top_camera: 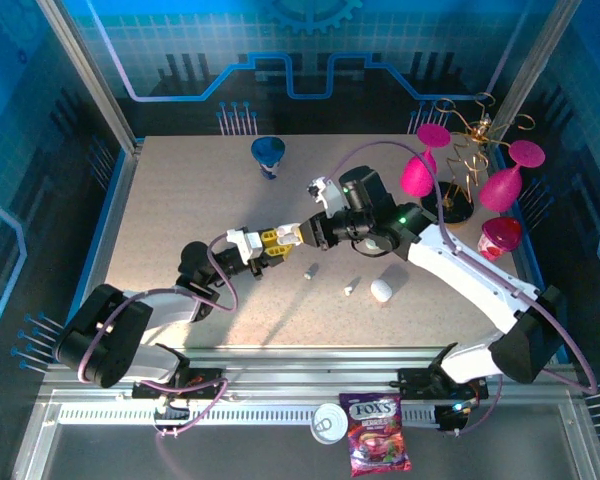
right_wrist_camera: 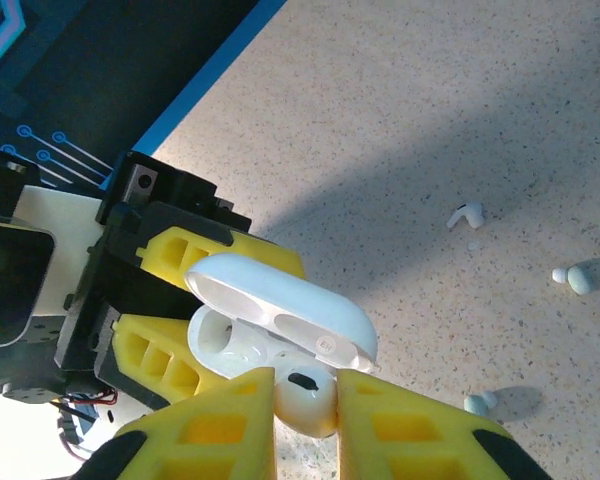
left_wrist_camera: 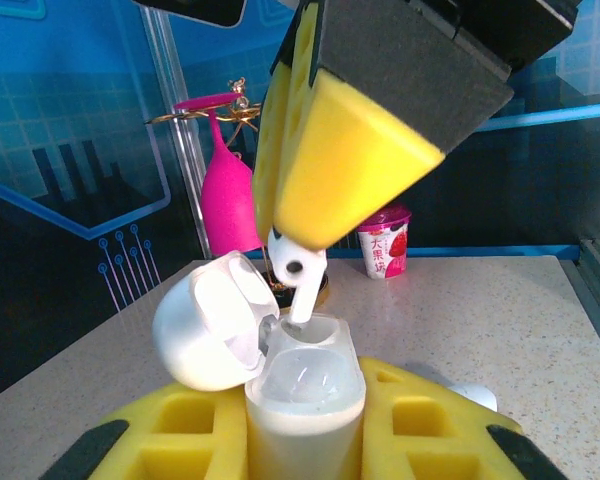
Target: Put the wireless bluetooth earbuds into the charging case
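Note:
My left gripper [top_camera: 280, 238] [left_wrist_camera: 305, 432] is shut on the white charging case [left_wrist_camera: 305, 395] [right_wrist_camera: 242, 345]. The case stands upright between the yellow fingers, its lid [left_wrist_camera: 208, 322] swung open to the left. My right gripper [top_camera: 313, 232] [right_wrist_camera: 307, 392] is shut on one white earbud [left_wrist_camera: 298, 278] [right_wrist_camera: 308, 400] directly over the case. The earbud's stem tip reaches into the far slot, while its head is still above the rim. Two loose earbuds [top_camera: 310, 270] [top_camera: 351, 288] lie on the table in front of the grippers, one of them also in the right wrist view as an earbud [right_wrist_camera: 467, 214].
A closed white case [top_camera: 381, 290] lies by the loose earbuds. At the back right, pink glasses hang on a gold rack [top_camera: 460, 160], with a pink cup [top_camera: 500, 237] beside it. A blue cup [top_camera: 269, 152] stands at the back. A sweets bag [top_camera: 377, 445] and a can [top_camera: 330, 422] sit on the front rail.

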`<state>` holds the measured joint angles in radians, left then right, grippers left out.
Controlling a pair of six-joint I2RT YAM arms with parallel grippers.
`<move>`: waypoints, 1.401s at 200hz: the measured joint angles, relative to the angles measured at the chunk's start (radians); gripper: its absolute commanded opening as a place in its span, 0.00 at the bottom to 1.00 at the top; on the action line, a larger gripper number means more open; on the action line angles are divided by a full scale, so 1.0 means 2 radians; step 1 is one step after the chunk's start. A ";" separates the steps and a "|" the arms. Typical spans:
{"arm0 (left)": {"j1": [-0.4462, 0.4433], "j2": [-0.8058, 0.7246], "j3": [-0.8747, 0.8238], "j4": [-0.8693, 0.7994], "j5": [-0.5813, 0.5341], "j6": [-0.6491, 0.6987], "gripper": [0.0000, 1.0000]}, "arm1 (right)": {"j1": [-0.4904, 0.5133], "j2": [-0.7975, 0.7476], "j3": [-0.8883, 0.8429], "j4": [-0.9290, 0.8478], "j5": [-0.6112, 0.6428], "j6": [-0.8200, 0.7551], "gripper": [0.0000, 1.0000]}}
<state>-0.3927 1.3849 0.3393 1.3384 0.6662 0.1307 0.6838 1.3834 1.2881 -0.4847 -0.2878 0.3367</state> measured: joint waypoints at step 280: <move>0.025 -0.067 -0.028 -0.052 -0.013 0.006 0.00 | -0.055 0.168 -0.123 -0.025 0.158 0.088 0.40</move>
<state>-0.3431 1.2518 0.2829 1.2350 0.6403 0.1421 0.5747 1.7195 1.0420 -0.5339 0.0284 0.5125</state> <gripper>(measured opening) 0.221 0.378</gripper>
